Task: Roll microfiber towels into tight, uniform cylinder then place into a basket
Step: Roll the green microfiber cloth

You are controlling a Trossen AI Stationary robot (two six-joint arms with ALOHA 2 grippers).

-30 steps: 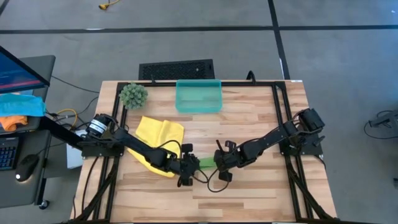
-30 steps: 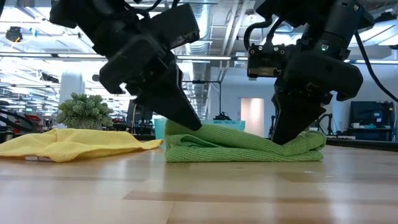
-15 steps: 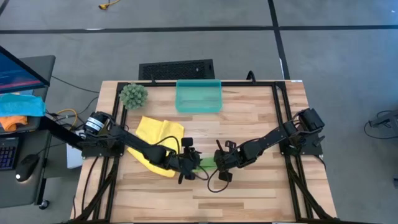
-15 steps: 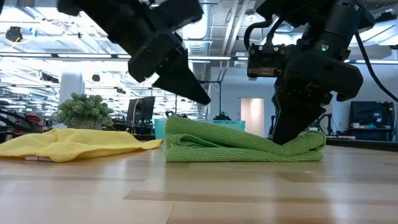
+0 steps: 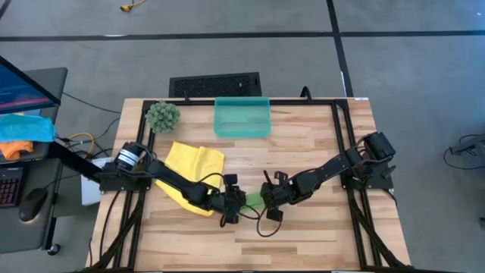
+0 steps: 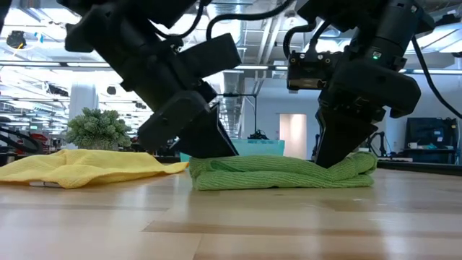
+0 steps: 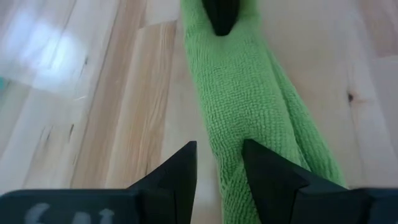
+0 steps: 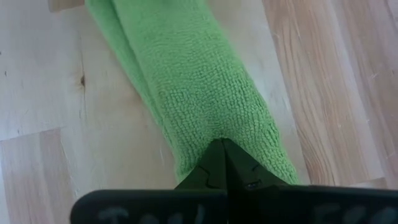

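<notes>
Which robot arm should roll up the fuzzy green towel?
Probably the left. The left gripper is open at one end of the lime green microfiber towel, free to turn it. The right gripper is shut, pinching the other end.

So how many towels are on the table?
2. The yellow towel lies loose left of centre; the green towel is folded between both grippers. None seen in the basket.

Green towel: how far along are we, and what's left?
Done: the green towel is folded into a long, flat strip. In hand: the right gripper is shut on one end; the left gripper, open, presses at the other end. Left: rolling it tight, putting it in the empty basket, then rolling the yellow towel, lying crumpled.
</notes>
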